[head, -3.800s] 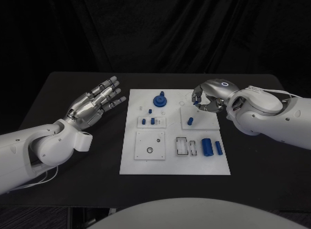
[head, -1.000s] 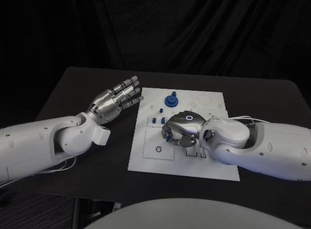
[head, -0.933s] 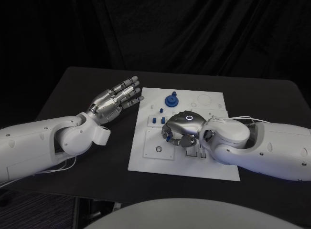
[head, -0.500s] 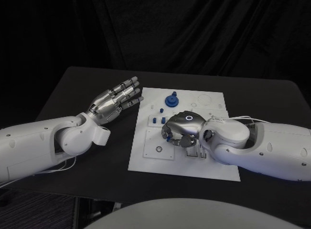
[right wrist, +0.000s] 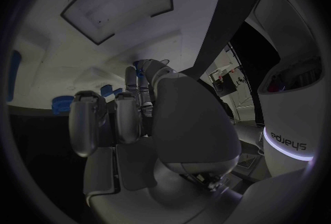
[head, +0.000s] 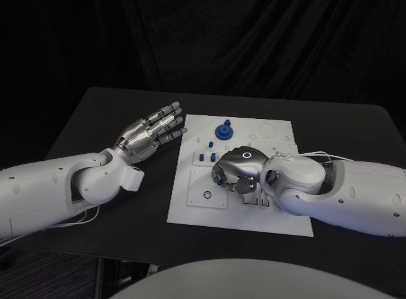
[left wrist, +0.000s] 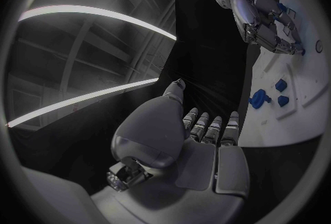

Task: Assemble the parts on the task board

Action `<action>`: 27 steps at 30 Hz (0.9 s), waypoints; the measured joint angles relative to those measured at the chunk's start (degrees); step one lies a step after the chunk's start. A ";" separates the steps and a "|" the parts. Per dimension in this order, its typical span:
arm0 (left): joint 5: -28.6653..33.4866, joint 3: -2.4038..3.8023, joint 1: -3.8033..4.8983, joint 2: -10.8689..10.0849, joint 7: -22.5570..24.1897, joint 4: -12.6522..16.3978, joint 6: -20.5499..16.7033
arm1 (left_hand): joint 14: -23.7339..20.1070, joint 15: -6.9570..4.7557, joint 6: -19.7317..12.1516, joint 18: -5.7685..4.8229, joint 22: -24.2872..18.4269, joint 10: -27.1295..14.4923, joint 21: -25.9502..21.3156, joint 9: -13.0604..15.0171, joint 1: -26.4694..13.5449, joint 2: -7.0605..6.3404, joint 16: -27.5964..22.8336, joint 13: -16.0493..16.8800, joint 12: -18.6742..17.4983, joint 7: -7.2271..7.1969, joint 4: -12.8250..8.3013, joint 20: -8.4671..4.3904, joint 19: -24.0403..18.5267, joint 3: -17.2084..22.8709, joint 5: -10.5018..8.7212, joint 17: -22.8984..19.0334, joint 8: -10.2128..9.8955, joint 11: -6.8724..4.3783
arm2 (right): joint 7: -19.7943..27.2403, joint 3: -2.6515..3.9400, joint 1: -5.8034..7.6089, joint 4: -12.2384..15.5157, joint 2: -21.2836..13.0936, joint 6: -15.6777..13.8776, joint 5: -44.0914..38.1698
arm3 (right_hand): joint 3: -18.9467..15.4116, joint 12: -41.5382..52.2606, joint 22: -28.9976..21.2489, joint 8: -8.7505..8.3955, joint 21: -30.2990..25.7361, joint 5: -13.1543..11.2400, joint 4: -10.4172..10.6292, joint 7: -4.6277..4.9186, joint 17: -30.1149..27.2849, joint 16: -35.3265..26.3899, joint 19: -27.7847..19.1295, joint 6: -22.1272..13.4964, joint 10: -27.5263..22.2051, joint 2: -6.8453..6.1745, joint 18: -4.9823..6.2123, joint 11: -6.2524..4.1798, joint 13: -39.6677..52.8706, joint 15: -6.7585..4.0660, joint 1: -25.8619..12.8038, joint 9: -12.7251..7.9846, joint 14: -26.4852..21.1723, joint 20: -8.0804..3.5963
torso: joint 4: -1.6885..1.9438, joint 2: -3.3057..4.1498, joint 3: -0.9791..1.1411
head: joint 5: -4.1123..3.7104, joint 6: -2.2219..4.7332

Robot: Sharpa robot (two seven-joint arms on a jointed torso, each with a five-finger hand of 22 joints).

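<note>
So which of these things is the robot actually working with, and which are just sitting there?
In the job:
- task board
- right hand, low over the board's middle, a small blue part at its fingers
- blue knob part
- small blue pegs

Just there:
- left hand, held beside the board, holding nothing
- black table
</note>
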 measured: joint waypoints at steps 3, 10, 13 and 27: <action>0.00 0.00 -0.09 0.00 -0.05 -0.01 0.01 | 0.07 0.08 0.00 0.00 0.00 0.00 0.00 0.00 0.00 0.00 0.00 0.00 0.00 0.00 0.00 0.00 0.00 0.00 0.00 0.00 0.00 0.00 | -0.01 0.00 0.00 0.00 0.01 0.09 0.00 | 0.00 0.00 0.00 0.00 0.00 0.00 0.00 0.00 0.00 0.00 0.00 0.00 0.00 0.00 0.00 0.00 0.00 0.00 0.00 0.00 0.00 0.00 | -0.01 -0.02 0.00 | 0.00 0.00; 0.00 0.00 -0.26 -0.01 -0.19 -0.02 0.02 | 0.07 0.07 0.00 -0.01 -0.01 0.00 0.00 0.00 -0.23 0.23 0.00 0.00 0.00 0.00 0.00 0.00 0.00 0.00 -0.01 0.00 0.00 0.00 | -0.02 0.01 0.00 -0.23 0.15 0.16 -0.01 | 0.00 -0.94 -0.01 -2.00 -0.97 -1.90 0.00 0.46 -0.76 -0.80 0.00 -1.11 0.18 0.01 0.00 0.21 -0.18 0.00 0.00 -1.01 0.00 0.00 | -0.02 -0.03 0.00 | 0.03 0.00; 0.00 0.00 -0.34 -0.01 -0.24 -0.05 0.02 | -0.14 0.29 0.00 -0.01 -0.01 0.00 0.00 -0.01 -0.23 0.23 0.00 0.00 0.00 0.00 -0.16 0.00 0.00 0.16 -0.01 0.00 0.00 0.00 | -0.02 -0.02 -0.02 -0.29 0.16 0.29 -0.01 | -0.04 -2.01 -0.01 -6.93 -3.98 -4.75 0.05 0.27 -3.13 -2.67 -0.63 -8.36 -2.67 -0.65 0.00 1.04 -0.37 0.95 -0.67 -3.68 -0.78 0.63 | -0.02 -0.04 0.00 | 0.07 0.00; 0.01 0.01 -0.71 -0.17 -0.33 -0.35 0.02 | -0.14 0.28 0.00 0.00 -0.02 0.00 0.00 -0.01 -0.23 0.23 0.00 0.00 0.00 0.00 -0.16 0.22 0.22 0.16 -0.02 -0.01 0.00 0.00 | 0.01 -0.03 -0.23 0.02 -1.06 -0.03 -0.01 | -8.10 -0.70 -0.02 -12.06 -15.23 -11.11 2.96 -3.35 -11.55 -8.04 -7.45 -19.59 -23.76 -1.11 1.84 4.40 2.09 2.62 0.90 -10.34 -7.87 2.52 | 0.02 -0.01 -0.05 | 0.18 0.00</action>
